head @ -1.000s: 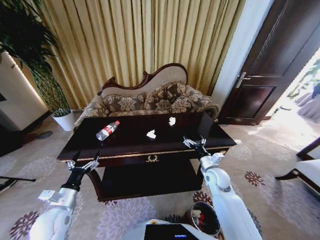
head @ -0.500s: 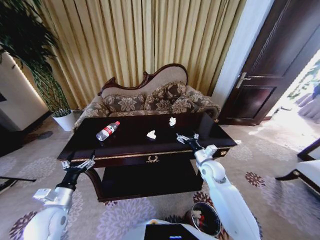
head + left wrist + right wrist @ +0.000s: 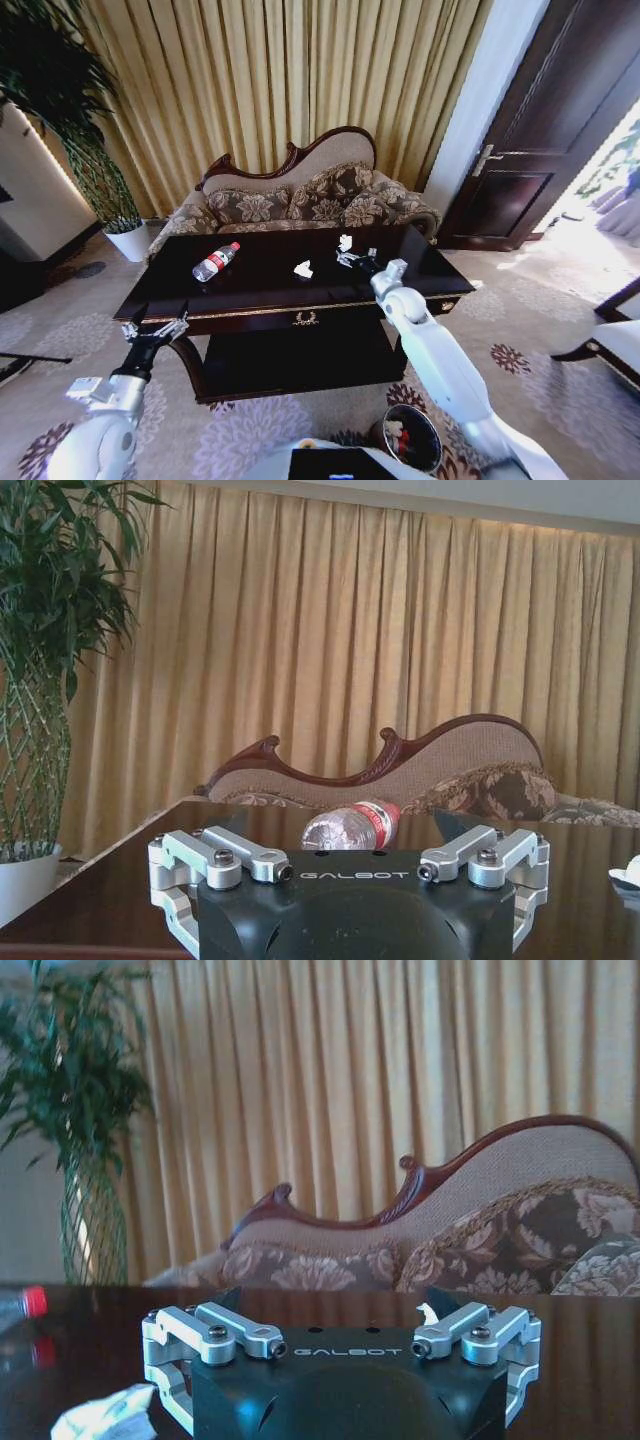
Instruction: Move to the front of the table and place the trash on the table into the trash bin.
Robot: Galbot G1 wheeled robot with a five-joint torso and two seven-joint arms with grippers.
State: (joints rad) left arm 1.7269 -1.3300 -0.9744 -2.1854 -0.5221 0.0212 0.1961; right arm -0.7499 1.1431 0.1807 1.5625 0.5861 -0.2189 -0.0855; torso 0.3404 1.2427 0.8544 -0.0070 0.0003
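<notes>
Table: long dark glossy top with gold trim and a centre emblem, straight ahead at 12 o'clock in the head view, a sofa behind it.
Bottle: clear plastic with a red label, lying on its side on the table toward 10 o'clock of the top; in the left wrist view it lies beyond the fingers, cap end away.
White scrap: crumpled, near the table's middle — just apart from the right end effector.
Second scrap: small and white, at the far edge of the top, at about 12 o'clock from the right end effector and close to it.
Right end effector: reached out over the table top between the two scraps, fingers spread, nothing between them.
Left end effector: held off the table's near left corner at about 8 o'clock, fingers spread wide, gripping nothing.
Trash bin: round, dark, reddish inside, on the carpet at 5 o'clock — beside the right arm, some white bits within.
Plant pot: white, at 10 o'clock by the curtain.
</notes>
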